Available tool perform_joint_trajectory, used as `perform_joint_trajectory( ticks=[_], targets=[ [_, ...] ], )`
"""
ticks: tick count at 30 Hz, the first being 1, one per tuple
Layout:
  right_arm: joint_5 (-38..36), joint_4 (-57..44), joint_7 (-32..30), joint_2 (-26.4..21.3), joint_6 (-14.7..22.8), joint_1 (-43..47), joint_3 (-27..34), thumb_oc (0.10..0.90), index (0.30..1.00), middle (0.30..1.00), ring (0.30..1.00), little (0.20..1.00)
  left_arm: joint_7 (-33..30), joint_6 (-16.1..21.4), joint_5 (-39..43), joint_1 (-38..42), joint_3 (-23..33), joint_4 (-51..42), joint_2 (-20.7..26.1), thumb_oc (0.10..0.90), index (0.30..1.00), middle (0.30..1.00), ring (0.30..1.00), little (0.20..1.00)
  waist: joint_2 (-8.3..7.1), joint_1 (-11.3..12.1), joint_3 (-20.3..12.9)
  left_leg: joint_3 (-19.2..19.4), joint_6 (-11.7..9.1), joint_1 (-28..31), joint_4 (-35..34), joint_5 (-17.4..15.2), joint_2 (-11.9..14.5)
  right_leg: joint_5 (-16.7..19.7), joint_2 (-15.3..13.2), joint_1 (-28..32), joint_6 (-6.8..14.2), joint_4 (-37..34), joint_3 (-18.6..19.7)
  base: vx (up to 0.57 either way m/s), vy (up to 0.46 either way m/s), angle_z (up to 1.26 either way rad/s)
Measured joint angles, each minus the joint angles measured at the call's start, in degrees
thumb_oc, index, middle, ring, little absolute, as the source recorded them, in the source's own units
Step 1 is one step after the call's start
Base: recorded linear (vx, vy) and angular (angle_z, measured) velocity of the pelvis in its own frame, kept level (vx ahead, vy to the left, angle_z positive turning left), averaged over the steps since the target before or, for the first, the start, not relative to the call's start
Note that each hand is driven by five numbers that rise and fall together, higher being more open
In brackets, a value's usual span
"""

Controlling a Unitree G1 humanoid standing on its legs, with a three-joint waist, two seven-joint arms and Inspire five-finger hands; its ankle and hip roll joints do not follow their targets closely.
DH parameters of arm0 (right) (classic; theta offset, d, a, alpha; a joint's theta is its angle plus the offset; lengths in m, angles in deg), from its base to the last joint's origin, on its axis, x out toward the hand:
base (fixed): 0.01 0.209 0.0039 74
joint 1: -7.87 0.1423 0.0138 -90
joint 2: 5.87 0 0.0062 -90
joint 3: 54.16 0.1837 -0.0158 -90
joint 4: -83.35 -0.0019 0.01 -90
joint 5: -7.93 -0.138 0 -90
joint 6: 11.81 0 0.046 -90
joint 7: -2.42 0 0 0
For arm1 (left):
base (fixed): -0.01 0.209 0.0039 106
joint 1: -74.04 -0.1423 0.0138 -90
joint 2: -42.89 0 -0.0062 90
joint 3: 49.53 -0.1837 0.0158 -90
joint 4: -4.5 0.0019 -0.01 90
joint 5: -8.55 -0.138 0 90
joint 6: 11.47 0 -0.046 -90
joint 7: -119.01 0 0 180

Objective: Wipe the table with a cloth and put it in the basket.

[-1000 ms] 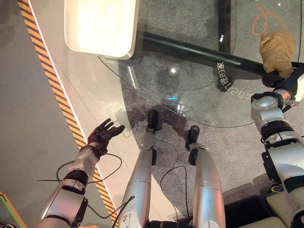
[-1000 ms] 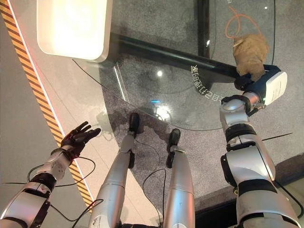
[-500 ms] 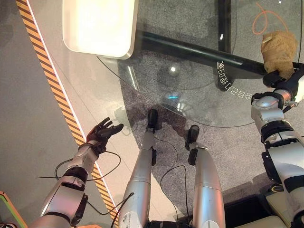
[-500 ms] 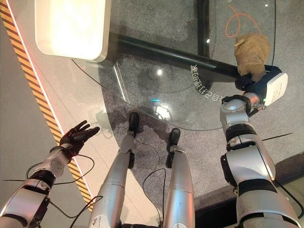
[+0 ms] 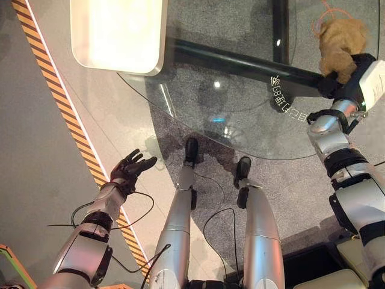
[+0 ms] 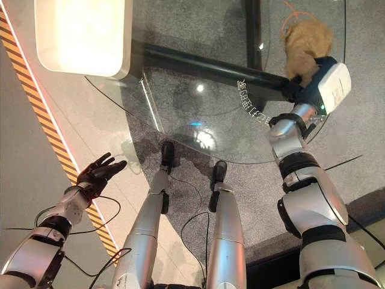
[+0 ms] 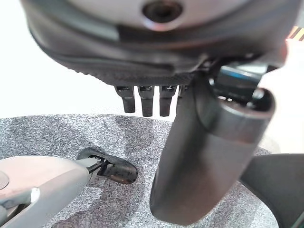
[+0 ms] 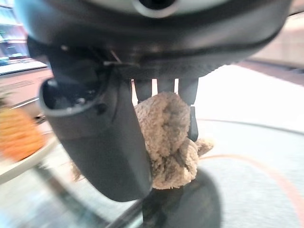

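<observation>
A bunched tan cloth (image 5: 340, 39) is held over the far right part of the round glass table (image 5: 228, 111). My right hand (image 5: 337, 83) is behind it and shut on it. The right wrist view shows the cloth (image 8: 168, 137) pinched between the thumb (image 8: 114, 142) and the fingers. A cream rounded rectangular container (image 5: 117, 33) stands at the table's far left. My left hand (image 5: 131, 170) hangs open and holds nothing, low on the left over the floor and off the table. Its straight fingers (image 7: 145, 97) show in the left wrist view.
Black base bars (image 5: 240, 63) run under the glass. An orange cord loop (image 6: 289, 15) lies beneath the table near the cloth. A yellow-and-black striped line (image 5: 60, 102) crosses the floor on the left. Grey carpet (image 5: 301, 186) lies below the table's near edge.
My right hand has moved the cloth farther across the glass, away from me and a little left. The camera has shifted slightly. My left hand has barely moved.
</observation>
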Motion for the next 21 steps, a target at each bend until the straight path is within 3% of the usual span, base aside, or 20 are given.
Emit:
perform_joint_trajectory(
  ticks=[7,21],
  targets=[
    [4.5,-0.5,2.7,1.1,-2.7,3.6,-4.7,0.1,0.3,0.3,0.3,0.2,-0.1,0.1,0.0,-0.5,0.0,-0.2,-0.9,0.8,0.9,0.9,0.9,0.9,0.08,1.8,0.0,-0.1,-0.5,0.1,-0.1,0.0,-0.1,-0.9,-0.3,-0.6,-0.6,1.8,-0.2,0.0,0.002,0.05],
    [11.3,-5.8,8.1,3.0,-5.6,4.5,-10.8,0.1,0.3,0.3,0.3,0.2,-0.3,0.2,0.0,-1.2,-0.2,-2.6,-3.2,0.8,0.9,0.9,0.9,0.9,0.96,2.6,-0.1,-0.2,-0.9,1.1,-0.8,0.3,-0.1,-1.6,-0.2,-0.8,-1.4,3.6,-0.3,0.0,0.0,0.0]
  ],
)
